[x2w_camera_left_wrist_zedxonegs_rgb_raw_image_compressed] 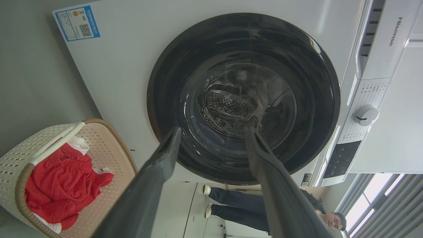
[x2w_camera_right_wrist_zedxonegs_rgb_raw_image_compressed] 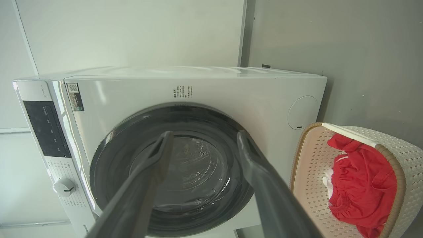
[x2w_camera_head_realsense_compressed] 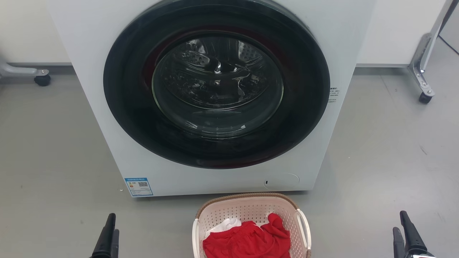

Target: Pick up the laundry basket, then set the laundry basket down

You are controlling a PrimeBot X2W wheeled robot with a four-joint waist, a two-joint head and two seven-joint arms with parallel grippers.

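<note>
The laundry basket [x2w_camera_head_realsense_compressed: 247, 211] sits on the floor right in front of the washer [x2w_camera_head_realsense_compressed: 107, 125], just below its big round door. It has red clothes [x2w_camera_head_realsense_compressed: 247, 240] and a bit of white cloth in it. My left gripper [x2w_camera_head_realsense_compressed: 113, 224] is in front of the washer too, out by its left corner, and its two fingers are spread apart with nothing between them. My right gripper [x2w_camera_head_realsense_compressed: 399, 221] is far out past the washer's right corner, and its fingers are spread apart and empty as well. Neither one touches the basket yet, so I think the picking up has not begun. To do it well, I think I should bring both grippers in toward the middle of the washer's front, one to the left handle [x2w_camera_head_realsense_compressed: 195, 233] and one to the right handle [x2w_camera_head_realsense_compressed: 304, 224]. I should close on both handles at the same time and lift them evenly, so the basket stays flat and the clothes do not spill. I should also pull it a little away from the washer, so it does not bump the door.
</note>
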